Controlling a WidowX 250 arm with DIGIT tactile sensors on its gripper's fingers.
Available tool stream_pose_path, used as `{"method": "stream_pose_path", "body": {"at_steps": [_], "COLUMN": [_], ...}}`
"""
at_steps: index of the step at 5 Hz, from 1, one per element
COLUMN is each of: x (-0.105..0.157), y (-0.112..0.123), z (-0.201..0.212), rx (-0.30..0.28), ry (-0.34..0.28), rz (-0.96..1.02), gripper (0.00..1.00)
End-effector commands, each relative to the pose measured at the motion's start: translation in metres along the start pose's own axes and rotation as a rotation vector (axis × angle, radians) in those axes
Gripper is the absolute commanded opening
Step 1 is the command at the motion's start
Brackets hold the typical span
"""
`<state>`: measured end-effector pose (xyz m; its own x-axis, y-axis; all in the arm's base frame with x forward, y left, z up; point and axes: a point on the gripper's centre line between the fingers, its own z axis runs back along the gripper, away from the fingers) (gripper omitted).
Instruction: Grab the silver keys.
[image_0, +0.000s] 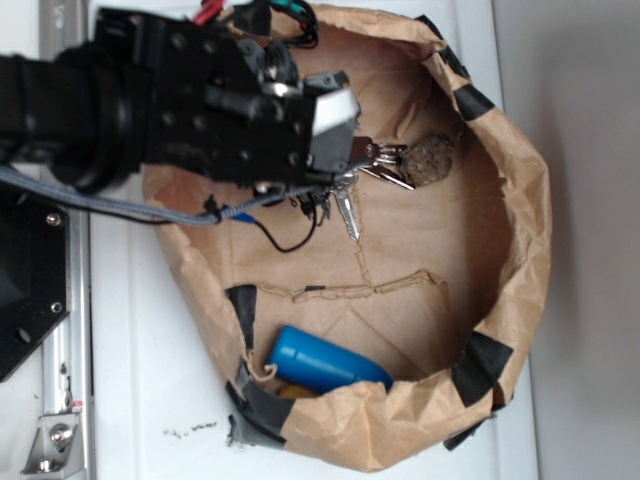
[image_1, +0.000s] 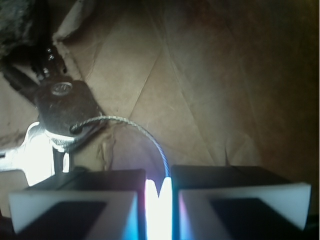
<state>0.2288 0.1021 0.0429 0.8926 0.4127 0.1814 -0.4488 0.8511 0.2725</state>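
Keys caught by the ring, not the blades

Bag first: the brown paper bag (image_0: 520, 200) has its rim rolled down and taped with black patches, probably so it stands open like a shallow bin and your arm can reach the floor of it. A blue cylinder (image_0: 325, 360) lies against the near wall, well apart from the work.

Next, your gripper (image_1: 159, 192) sits low inside the bag, near its upper middle in the exterior view. The wrist view shows its two pads pressed almost together, with only a bright sliver between them, and the thin wire loop runs straight into that sliver. So you are closed on the wire ring of the silver keys (image_0: 385, 165), not on a key itself. I judge that a thin, slippery hold; a quick lift could let the wire slide out.

The keys lie just beyond the fingertips, touching or nearly touching the rough brown lump (image_0: 432, 160). They look shiny grey, several flat blades fanned out, one dark rounded head threaded on the wire, one blade pointing toward the bag's near wall.
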Motion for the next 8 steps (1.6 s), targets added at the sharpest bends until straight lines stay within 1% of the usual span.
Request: {"method": "stream_pose_path", "body": {"at_steps": [1, 2, 3, 4, 5, 6, 7, 8], "x": [0.017, 0.027, 0.033, 0.031, 0.030, 0.033, 0.044, 0.044], "y": [0.021, 0.021, 0.017, 0.017, 0.021, 0.021, 0.022, 0.032], "z": [0.033, 0.050, 0.057, 0.048, 0.034, 0.022, 0.015, 0.023], "rx": [-0.142, -0.196, -0.198, -0.171, -0.134, -0.109, -0.110, -0.151], "ry": [-0.053, -0.001, 0.026, -0.002, -0.043, -0.033, 0.061, 0.134], "rz": [-0.015, 0.014, 0.033, 0.024, -0.034, -0.085, -0.146, -0.228], "gripper": [0.00, 0.00, 0.00, 0.03, 1.00, 1.00, 1.00, 1.00]}}
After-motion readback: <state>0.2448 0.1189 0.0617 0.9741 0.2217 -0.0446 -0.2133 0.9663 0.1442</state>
